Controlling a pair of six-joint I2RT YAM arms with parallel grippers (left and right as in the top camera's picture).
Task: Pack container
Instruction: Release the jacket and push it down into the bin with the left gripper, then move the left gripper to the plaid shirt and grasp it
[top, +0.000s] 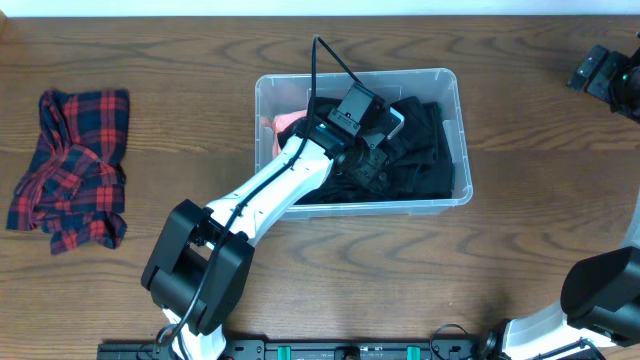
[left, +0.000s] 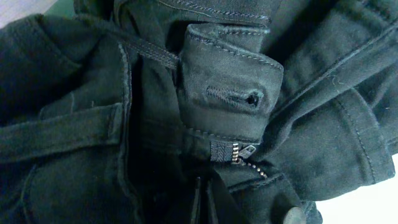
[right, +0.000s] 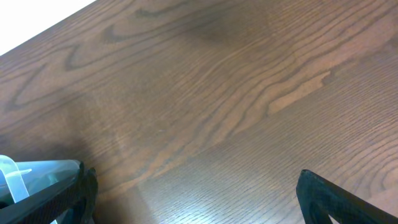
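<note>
I judge the container (top: 430, 72), mid-table nearer the far edge, light, stiff and slippery — best taken at its rim; the left gripper (top: 365, 165) is down in the black clothes (top: 430, 150), its state I cannot tell — the right gripper (right: 194, 177) is spread wide.

A crumpled red plaid cloth (top: 70, 170) lies on the wooden table (top: 500, 250).

Garments (top: 430, 150) in container (top: 400, 73), table (top: 200, 60) centre; cloth (top: 72, 165) on table, well left.
</note>
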